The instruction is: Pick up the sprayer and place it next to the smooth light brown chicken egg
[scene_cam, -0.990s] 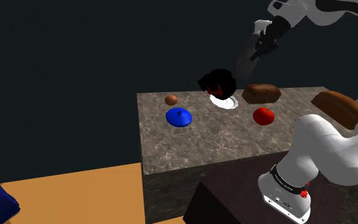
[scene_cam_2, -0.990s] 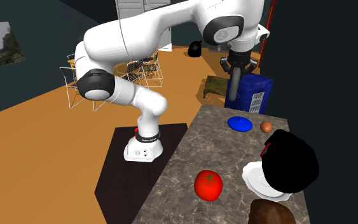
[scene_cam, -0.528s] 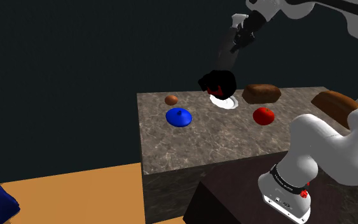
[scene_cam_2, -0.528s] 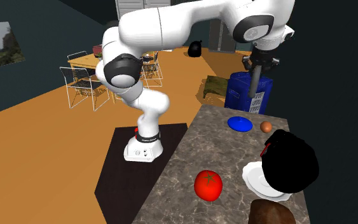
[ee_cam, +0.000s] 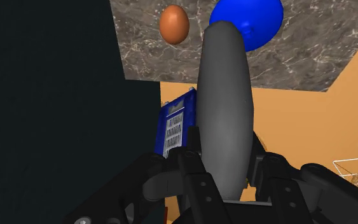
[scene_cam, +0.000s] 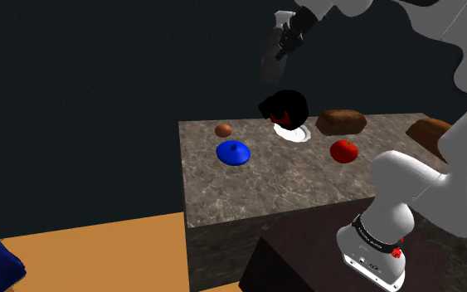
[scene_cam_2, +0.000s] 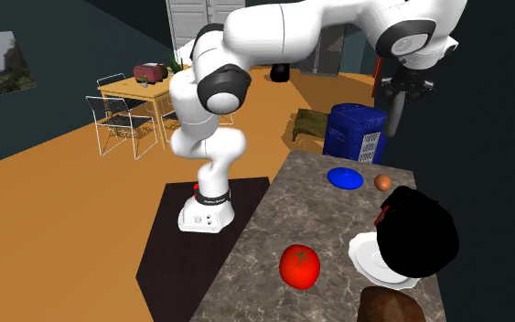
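Note:
The sprayer (scene_cam: 266,61) is a long, plain grey, rounded body hanging high above the table's far edge, with my gripper (scene_cam: 289,36) shut on its upper end. In the second exterior view the sprayer (scene_cam_2: 394,115) hangs under the gripper (scene_cam_2: 402,88), well above the brown egg (scene_cam_2: 383,182). In the wrist view the black fingers clasp the sprayer (ee_cam: 225,108) at the gripper (ee_cam: 225,173); its tip points between the egg (ee_cam: 173,24) and a blue dome-shaped lid (ee_cam: 247,22). The egg (scene_cam: 223,130) lies near the table's far corner at the shoulder view's left.
A blue lid (scene_cam: 233,153) lies just in front of the egg. A black object (scene_cam: 285,108) sits on a white plate (scene_cam: 296,134); a tomato (scene_cam: 343,150) and two brown loaves (scene_cam: 341,121) lie further right. A blue crate (scene_cam_2: 356,133) stands on the floor beyond the marbled table (scene_cam: 256,187).
The arm has swung up and toward the shoulder view's left with the sprayer held, from over the loaf to roughly above the black object, nearer the egg end of the table.

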`<state>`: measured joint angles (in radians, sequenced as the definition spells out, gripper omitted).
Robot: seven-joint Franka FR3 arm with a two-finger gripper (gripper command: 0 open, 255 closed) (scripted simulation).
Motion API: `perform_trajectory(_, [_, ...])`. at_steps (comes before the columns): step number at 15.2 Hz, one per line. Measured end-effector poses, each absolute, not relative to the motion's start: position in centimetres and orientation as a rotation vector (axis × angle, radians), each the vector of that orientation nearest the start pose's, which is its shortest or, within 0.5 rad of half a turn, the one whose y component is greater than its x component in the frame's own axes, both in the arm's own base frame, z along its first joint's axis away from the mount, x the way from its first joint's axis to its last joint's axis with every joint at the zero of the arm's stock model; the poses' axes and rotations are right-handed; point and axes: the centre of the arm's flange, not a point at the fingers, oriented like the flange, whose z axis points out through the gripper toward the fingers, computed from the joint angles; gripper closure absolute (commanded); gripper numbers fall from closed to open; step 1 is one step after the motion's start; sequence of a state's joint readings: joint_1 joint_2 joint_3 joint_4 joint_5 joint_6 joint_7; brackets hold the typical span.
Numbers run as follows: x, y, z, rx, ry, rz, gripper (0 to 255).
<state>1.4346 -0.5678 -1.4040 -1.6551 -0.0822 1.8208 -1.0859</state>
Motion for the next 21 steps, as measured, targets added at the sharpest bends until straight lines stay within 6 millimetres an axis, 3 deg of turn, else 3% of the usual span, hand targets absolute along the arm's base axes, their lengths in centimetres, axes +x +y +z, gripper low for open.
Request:
perform_trajectory(9, [66.5, -13.1, 61.2, -2.387, -1.434, -0.666, 255])
perform_trajectory(21, [67.2, -13.0, 55.0, -2.39, -1.433, -0.662, 255])
